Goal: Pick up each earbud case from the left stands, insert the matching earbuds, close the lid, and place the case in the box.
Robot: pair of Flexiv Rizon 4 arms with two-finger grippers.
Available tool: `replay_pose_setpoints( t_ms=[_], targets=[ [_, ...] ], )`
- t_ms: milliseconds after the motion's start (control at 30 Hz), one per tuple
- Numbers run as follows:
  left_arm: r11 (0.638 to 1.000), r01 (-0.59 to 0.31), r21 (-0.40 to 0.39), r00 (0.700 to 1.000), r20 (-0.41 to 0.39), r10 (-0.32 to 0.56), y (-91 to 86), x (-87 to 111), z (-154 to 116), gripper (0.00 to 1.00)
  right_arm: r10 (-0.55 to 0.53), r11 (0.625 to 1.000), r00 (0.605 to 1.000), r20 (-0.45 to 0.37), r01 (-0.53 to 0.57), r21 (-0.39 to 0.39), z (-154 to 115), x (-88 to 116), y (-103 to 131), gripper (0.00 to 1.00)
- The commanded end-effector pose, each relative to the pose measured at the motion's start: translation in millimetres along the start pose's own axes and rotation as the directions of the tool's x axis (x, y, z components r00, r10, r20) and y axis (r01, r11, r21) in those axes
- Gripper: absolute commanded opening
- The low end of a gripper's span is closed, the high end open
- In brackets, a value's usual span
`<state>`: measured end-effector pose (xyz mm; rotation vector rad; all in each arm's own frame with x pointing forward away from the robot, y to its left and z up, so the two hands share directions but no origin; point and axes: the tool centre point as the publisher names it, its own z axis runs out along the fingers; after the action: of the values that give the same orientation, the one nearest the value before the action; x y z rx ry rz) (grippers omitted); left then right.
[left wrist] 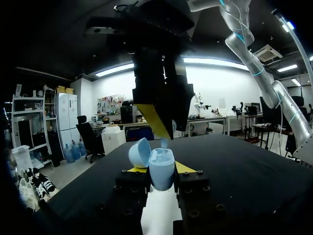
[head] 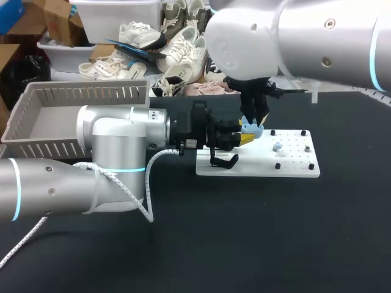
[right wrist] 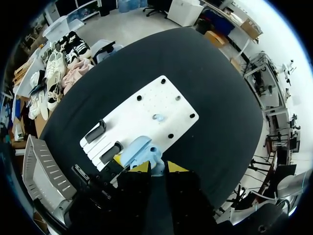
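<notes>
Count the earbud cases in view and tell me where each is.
1. The open light-blue earbud case is clamped in the left gripper, directly under the right gripper. Others may be hidden.

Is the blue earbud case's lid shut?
No, the case held by the left gripper has its lid swung open beside it.

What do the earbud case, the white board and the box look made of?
Earbud case: smooth pale blue plastic, soft sheen. Board: white rigid sheet, likely plastic, matte with drilled holes. Box: grey moulded plastic, judging by its slatted walls.
</notes>
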<state>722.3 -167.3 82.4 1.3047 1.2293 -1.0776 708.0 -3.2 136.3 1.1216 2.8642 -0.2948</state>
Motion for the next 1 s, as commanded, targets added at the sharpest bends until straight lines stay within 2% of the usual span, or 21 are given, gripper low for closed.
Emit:
replay_pose_setpoints(
  t_ms=[33, 1000],
  targets=[
    [1.0, -0.001, -0.006, 1.0, 0.0, 0.001, -1.7, -0.1, -0.2, 0.0, 0.003, 1.0, 1.0, 0.002, -0.003, -0.012, 3.0, 0.8, -4.1, 0.0],
    [1.0, -0.001, -0.006, 1.0, 0.0, 0.001, -1.7, -0.1, -0.2, 0.0, 0.001, 1.0, 1.0, -0.006, -0.001, -0.021, 6.6, -0.4, -1.7, 0.0]
  ],
)
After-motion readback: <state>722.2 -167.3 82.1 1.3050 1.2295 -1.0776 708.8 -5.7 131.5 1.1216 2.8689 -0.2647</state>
